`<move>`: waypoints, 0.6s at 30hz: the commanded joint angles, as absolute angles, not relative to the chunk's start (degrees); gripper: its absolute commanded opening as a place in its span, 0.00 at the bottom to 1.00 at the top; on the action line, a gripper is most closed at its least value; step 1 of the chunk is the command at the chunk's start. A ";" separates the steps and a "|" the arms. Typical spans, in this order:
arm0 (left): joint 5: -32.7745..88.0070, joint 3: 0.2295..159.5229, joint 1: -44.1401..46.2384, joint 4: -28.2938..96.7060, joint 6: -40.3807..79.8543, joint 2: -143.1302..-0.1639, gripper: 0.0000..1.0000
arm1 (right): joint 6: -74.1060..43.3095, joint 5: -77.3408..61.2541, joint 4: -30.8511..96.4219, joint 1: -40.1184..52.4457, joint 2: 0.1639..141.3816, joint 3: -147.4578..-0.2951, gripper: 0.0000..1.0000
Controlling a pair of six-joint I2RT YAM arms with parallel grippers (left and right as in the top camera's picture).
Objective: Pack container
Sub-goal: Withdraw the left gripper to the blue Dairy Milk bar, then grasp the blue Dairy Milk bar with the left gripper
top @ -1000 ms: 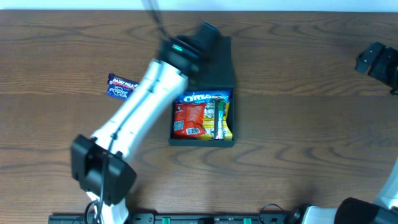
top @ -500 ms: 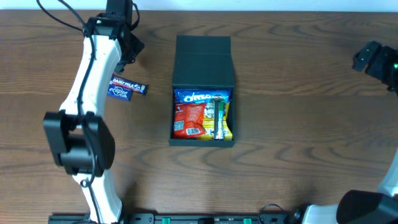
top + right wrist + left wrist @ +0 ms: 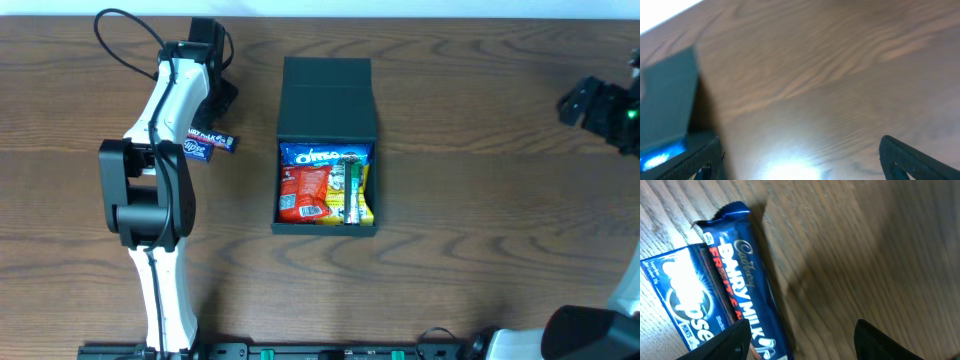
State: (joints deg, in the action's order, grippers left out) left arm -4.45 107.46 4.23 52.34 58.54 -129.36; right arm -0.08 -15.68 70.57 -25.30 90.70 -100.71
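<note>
The dark container (image 3: 327,218) lies mid-table with its flap lid (image 3: 327,97) open toward the back. It holds an Oreo packet (image 3: 322,156), a red snack packet (image 3: 306,192) and a yellow-green packet (image 3: 356,192). A blue Dairy Milk bar (image 3: 213,143) and a blue packet lie left of it; both show close up in the left wrist view, bar (image 3: 747,287) and packet (image 3: 682,300). My left gripper (image 3: 208,105) hovers just over them, open and empty (image 3: 800,340). My right gripper (image 3: 585,100) is open and empty at the far right (image 3: 800,160).
The wooden table (image 3: 480,220) stretches between the container and my right arm. The container's corner (image 3: 667,105) shows at the left of the right wrist view. The left arm's base stands at the front left (image 3: 150,210).
My left arm has swung from over the container's lid to the left and now hangs over the chocolate bar. The right gripper shifted slightly down.
</note>
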 commanded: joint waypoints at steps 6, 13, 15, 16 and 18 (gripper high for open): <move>-3.09 107.98 0.86 52.60 60.27 -131.55 0.68 | 44.77 -45.74 87.24 -20.16 91.00 -101.23 0.99; -2.48 107.98 0.67 52.62 60.27 -132.27 0.67 | 53.04 -45.71 92.79 -14.66 91.05 -101.23 0.99; -2.44 107.98 0.64 52.73 60.27 -132.55 0.67 | 53.01 -45.69 92.62 -13.74 91.05 -101.23 0.99; -2.46 107.98 0.64 53.04 60.31 -132.73 0.67 | 53.01 -45.69 92.58 -13.34 91.05 -101.23 0.99; -2.24 107.98 0.67 53.28 60.55 -133.08 0.68 | 53.01 -45.69 92.55 -13.02 91.05 -101.23 0.99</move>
State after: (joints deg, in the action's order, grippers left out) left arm -2.57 107.46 0.71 52.75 59.88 -131.61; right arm 49.80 -43.66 92.55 -13.76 90.72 -100.77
